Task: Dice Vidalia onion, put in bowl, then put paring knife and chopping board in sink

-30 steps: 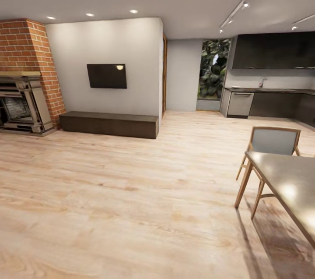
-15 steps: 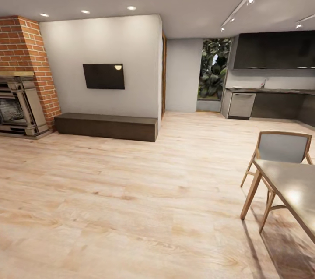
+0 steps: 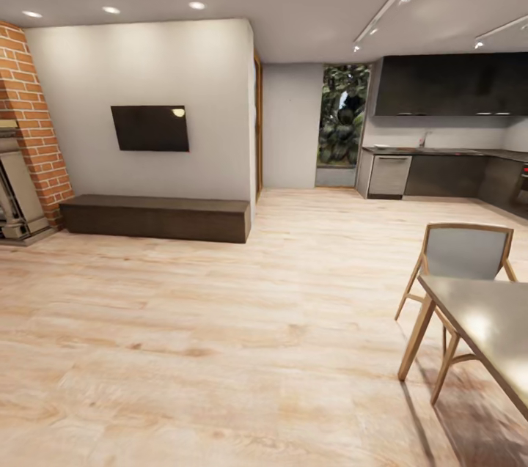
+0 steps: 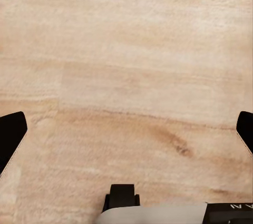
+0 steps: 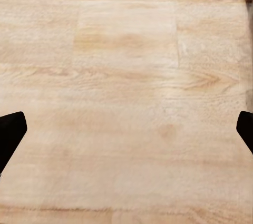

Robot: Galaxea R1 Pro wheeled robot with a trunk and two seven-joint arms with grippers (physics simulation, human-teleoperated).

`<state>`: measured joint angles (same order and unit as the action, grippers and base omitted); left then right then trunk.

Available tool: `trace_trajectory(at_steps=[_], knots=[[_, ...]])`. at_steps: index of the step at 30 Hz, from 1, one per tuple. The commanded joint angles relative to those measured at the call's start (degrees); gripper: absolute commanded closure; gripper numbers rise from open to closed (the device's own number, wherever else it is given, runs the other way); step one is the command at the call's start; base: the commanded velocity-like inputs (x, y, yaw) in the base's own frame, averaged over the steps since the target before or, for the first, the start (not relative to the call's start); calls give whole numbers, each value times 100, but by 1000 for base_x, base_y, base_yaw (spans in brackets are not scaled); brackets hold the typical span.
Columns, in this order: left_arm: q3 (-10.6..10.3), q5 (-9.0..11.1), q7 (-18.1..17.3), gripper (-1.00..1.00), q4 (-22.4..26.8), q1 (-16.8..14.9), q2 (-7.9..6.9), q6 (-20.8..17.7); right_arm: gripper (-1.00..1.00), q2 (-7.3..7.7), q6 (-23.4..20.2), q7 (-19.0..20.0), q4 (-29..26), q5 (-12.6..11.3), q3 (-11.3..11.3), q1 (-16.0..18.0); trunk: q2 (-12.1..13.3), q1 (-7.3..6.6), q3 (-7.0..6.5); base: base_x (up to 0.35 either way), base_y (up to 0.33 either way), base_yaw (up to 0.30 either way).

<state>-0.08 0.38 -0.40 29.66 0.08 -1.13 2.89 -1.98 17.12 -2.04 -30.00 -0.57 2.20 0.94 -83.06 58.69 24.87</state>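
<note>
The head view looks across a light wooden floor (image 3: 220, 320) toward a far kitchen, where the countertop (image 3: 440, 152) runs above dark cabinets; the sink's tap (image 3: 423, 138) is a tiny shape there, the basin too small to make out; a television (image 3: 150, 128) hangs above a low dark bench (image 3: 155, 217); a chair (image 3: 462, 254) stands at a table (image 3: 491, 320) nearby; the left gripper (image 4: 126, 134) and right gripper (image 5: 126, 134) hang spread wide over the floor, holding nothing.

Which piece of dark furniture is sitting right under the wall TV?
The long low dark bench on the wood floor, below the TV. The other dark units are the kitchen cabinets, far right.
</note>
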Motion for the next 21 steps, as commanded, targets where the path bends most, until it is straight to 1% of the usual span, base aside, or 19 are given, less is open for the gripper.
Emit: trace_trajectory(at_steps=[1,9,15,21], knots=[[-1,5,-4,-100,5,1,-1,10,-100,-5,19,3,3,-5,17,3,-2,4,5,346,0,-11],[-1,3,-5,-100,5,1,-1,10,-100,-5,19,9,3,-7,17,3,-2,4,5,346,0,-3],[-1,4,-4,-100,5,1,-1,10,-100,-5,21,9,3,-6,17,3,-2,4,5,346,0,-97],[2,2,-4,-100,5,1,-1,10,-100,-5,23,-5,3,-5,17,3,-2,4,5,346,0,-22]])
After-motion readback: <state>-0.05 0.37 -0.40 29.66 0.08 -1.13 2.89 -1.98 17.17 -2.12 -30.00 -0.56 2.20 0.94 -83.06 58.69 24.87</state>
